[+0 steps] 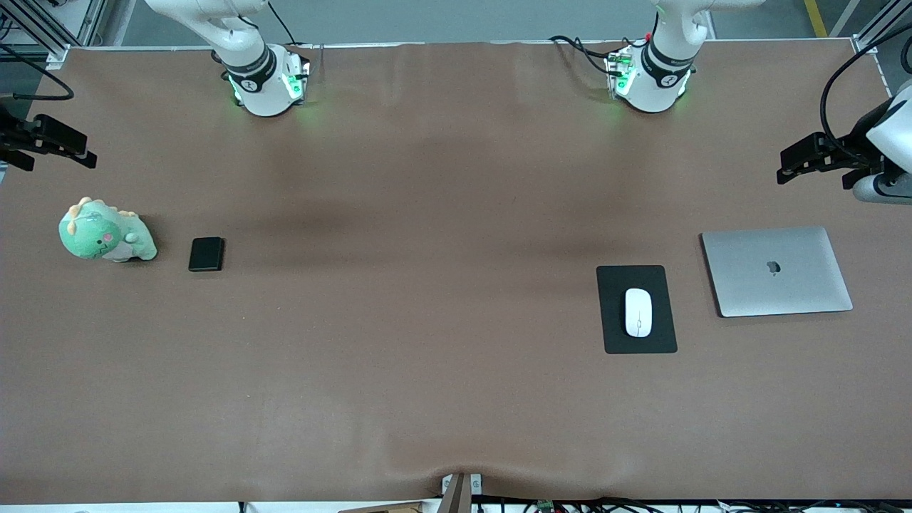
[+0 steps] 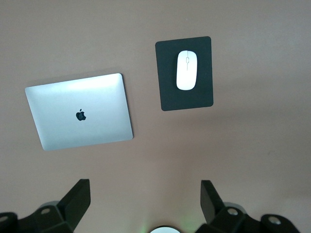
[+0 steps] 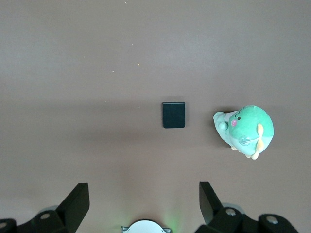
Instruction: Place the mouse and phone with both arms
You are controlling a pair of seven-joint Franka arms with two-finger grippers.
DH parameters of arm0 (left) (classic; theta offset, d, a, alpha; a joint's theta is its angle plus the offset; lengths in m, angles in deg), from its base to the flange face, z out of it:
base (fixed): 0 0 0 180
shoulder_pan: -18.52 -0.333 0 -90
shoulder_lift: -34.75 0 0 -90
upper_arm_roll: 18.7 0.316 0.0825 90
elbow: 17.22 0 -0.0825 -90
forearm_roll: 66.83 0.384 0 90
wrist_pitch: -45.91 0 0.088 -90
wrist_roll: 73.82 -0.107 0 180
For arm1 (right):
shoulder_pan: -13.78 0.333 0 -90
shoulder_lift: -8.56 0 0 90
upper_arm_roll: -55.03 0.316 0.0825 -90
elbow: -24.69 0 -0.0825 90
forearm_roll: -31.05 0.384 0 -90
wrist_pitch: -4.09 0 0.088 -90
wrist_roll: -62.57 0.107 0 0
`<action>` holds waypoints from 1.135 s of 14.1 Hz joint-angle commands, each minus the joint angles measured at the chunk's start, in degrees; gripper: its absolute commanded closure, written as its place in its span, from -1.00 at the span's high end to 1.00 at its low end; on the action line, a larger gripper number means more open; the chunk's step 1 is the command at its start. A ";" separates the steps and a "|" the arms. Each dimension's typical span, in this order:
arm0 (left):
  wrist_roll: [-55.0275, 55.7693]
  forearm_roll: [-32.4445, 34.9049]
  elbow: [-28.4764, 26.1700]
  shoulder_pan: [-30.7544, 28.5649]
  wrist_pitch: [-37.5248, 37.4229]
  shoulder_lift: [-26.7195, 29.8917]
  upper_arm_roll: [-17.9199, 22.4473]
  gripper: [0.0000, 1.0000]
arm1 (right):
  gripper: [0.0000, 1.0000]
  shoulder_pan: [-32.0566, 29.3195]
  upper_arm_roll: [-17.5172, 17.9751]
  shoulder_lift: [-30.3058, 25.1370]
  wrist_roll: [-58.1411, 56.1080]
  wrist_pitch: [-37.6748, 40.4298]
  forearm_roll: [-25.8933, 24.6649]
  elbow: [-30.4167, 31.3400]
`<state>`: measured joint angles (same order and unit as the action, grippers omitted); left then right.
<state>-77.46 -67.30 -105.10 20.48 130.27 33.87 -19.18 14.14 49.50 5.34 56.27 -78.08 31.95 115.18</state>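
The white mouse (image 1: 638,312) lies on a black mouse pad (image 1: 609,335) toward the left arm's end of the table; it also shows in the left wrist view (image 2: 186,70). The black phone (image 1: 206,254) lies flat on the table toward the right arm's end, beside a plush dinosaur; it also shows in the right wrist view (image 3: 173,115). My left gripper (image 2: 146,187) is open and empty, high over the table, well apart from the mouse. My right gripper (image 3: 144,189) is open and empty, high over the table, well apart from the phone. Both hands show in the front view.
A closed silver laptop (image 1: 776,271) lies beside the mouse pad (image 2: 170,97), toward the table's end. A green plush dinosaur (image 1: 103,231) sits beside the phone at the other end. My black grippers (image 1: 43,139) reach in at both table ends.
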 commanded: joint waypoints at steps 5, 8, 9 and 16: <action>0.57 -0.40 -0.36 -0.11 0.63 0.53 -0.13 1.00 | 1.00 0.08 0.17 -0.91 0.15 -0.45 -0.91 0.12; 0.57 -0.40 -0.18 0.06 0.63 0.10 -0.13 1.00 | 1.00 -0.27 0.08 -0.82 0.06 -0.28 -0.99 -0.32; 0.57 -0.40 -0.01 0.15 0.63 -0.25 -0.13 1.00 | 1.00 -0.53 0.08 -0.73 0.06 -0.36 -0.99 -0.40; 0.57 -0.40 -0.01 -0.20 0.63 -0.34 -0.13 1.00 | 1.00 -3.08 -0.01 -0.82 -0.29 0.34 -0.47 -0.32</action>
<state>-77.27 -67.30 -105.10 20.49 130.34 33.48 -19.24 12.30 48.98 5.34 56.27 -78.34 31.95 114.90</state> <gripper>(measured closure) 0.000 0.000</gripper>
